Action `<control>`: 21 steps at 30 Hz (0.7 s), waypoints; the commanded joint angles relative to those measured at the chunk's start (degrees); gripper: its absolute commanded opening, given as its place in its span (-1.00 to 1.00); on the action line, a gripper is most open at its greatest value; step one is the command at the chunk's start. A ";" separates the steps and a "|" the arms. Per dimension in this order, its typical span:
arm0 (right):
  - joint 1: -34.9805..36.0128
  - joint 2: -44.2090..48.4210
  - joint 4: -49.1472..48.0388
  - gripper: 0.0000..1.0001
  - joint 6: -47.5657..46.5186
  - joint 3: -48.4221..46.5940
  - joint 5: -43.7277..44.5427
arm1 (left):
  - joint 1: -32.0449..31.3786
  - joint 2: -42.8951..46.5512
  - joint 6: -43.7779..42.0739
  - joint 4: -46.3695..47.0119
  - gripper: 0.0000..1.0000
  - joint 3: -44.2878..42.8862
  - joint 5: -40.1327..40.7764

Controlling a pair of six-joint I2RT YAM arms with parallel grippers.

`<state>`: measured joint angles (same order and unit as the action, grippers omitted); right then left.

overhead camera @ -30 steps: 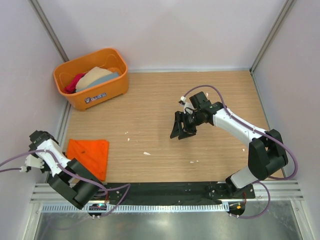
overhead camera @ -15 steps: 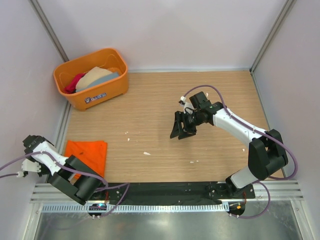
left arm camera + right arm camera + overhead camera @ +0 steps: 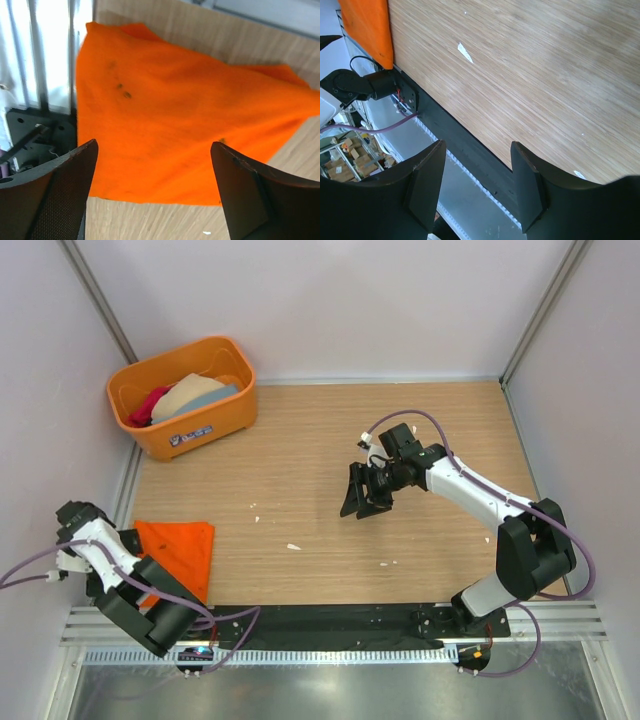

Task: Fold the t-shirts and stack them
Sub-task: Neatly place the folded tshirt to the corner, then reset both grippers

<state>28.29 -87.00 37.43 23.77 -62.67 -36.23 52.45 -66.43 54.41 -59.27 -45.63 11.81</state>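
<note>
A bright orange t-shirt (image 3: 180, 550) (image 3: 185, 115) lies folded flat at the table's near left corner. My left gripper (image 3: 124, 539) (image 3: 152, 165) hovers over the shirt's left edge, its fingers wide open with nothing between them. More t-shirts sit bunched in the orange tub (image 3: 200, 430): crimson-pink (image 3: 150, 403), beige (image 3: 190, 390) and grey-blue (image 3: 217, 396). My right gripper (image 3: 362, 495) (image 3: 479, 150) hangs open and empty above the middle of the table. The orange t-shirt (image 3: 367, 25) shows at the top left of the right wrist view.
The tub stands at the far left corner by the wall. Small white scraps (image 3: 293, 546) lie on the wood. A black strip and metal rail (image 3: 340, 625) run along the near edge. Walls close in on the left, back and right.
My left gripper has opened over the orange shirt's left edge, and its wrist has swung out left and partly back. The shirt's left edge shifted slightly. The right arm has not moved.
</note>
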 commanded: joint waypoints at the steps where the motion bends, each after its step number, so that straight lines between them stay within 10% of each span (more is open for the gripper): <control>1: 0.27 0.08 0.27 0.22 -1.09 -1.92 -0.43 | -3.99 1.57 3.06 -0.59 0.91 -0.25 -3.28; 7: 0.18 -0.89 -1.04 0.22 1.71 -1.05 -1.56 | -32.70 2.10 11.83 4.67 1.00 -7.10 3.29; 13: 0.18 3.58 -7.01 0.27 9.96 5.53 0.36 | -78.63 -6.94 10.63 8.72 1.00 -18.17 12.09; 21: 0.18 18.69 -21.42 0.43 26.92 25.91 4.76 | -101.04 -3.89 3.42 40.68 0.99 -1.45 -11.25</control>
<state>28.29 -74.00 24.71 40.58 -42.28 -33.67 -47.00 -74.91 60.27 -33.36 -55.09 10.63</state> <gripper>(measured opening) 0.697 0.995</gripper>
